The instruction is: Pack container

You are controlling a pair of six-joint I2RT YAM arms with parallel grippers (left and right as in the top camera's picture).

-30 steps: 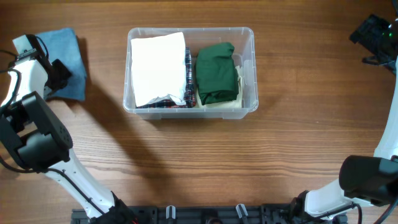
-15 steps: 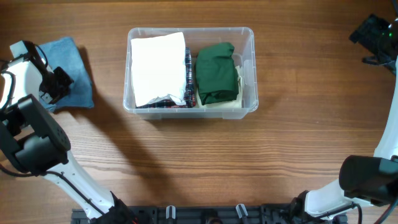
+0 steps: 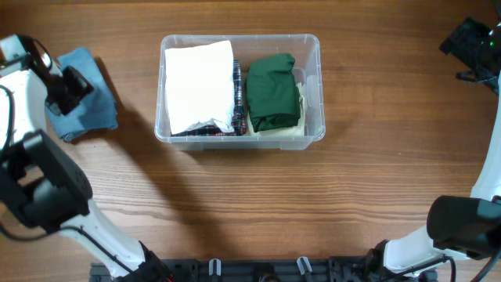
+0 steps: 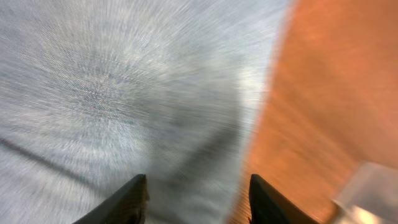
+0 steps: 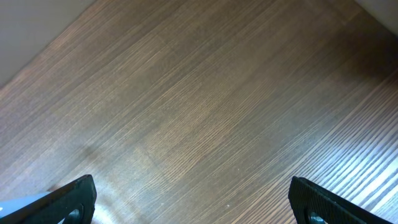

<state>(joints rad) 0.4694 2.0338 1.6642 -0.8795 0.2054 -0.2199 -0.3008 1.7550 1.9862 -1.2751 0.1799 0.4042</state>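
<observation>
Clear bin at table middle, well right of left pincer, spread over blue cloth. Right pincer spread wide, far right of bin.

Left arm: white shell links, black joint housings, thin black cable along the upper link. Right arm: same white-and-black build; far end all black, small green light, dark cable trailing. Left fingers: matte black, rounded tips. Right fingers: black, blunt-edged, pale bluish-white part beside one.
</observation>
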